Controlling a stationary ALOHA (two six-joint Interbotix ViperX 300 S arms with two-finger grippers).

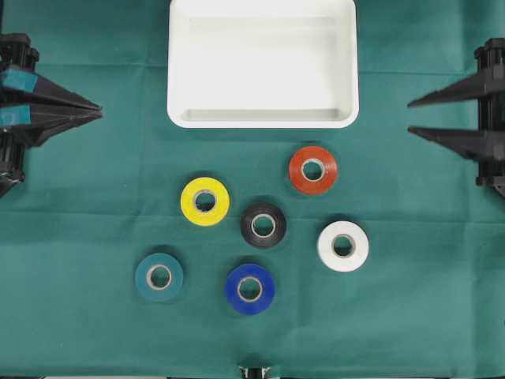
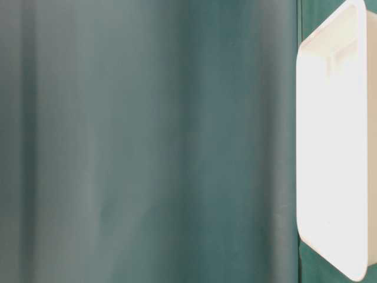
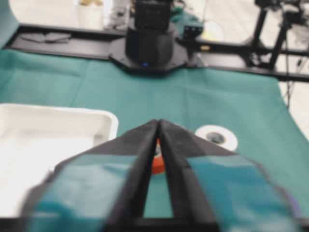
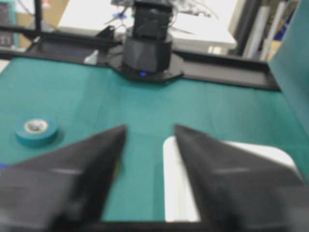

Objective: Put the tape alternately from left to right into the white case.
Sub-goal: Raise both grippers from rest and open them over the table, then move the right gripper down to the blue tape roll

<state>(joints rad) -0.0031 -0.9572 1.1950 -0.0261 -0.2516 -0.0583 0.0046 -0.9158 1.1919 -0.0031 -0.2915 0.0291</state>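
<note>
Six rolls of tape, one of each colour, all flat on the green cloth below the white case: red roll, yellow roll, black roll, white roll, teal roll and blue roll. One case, two grippers, and nothing inside the case so far.

Spacing is pretty friendly. None of the rolls touch each other. Black sits in the middle of the bunch with yellow, red, white and blue around it, so it's the most boxed in. Teal is out on the lower left with open cloth around it, and white is off on the right. Red is the nearest to the case, just below its lower right corner, with a strip of bare cloth between. The case sits at the top middle, with open cloth on both its left and right sides.

Left gripper is at the left edge, fingers drawn nearly together at the tips, holding nothing. Right gripper is at the right edge, fingers clearly apart, also holding nothing. Both sit level with the case's lower part and well away from every roll; the whole cluster lies lower down, between them. From the left wrist view the red roll peeks through the narrow finger slit, and the white roll lies just to its right.
</note>
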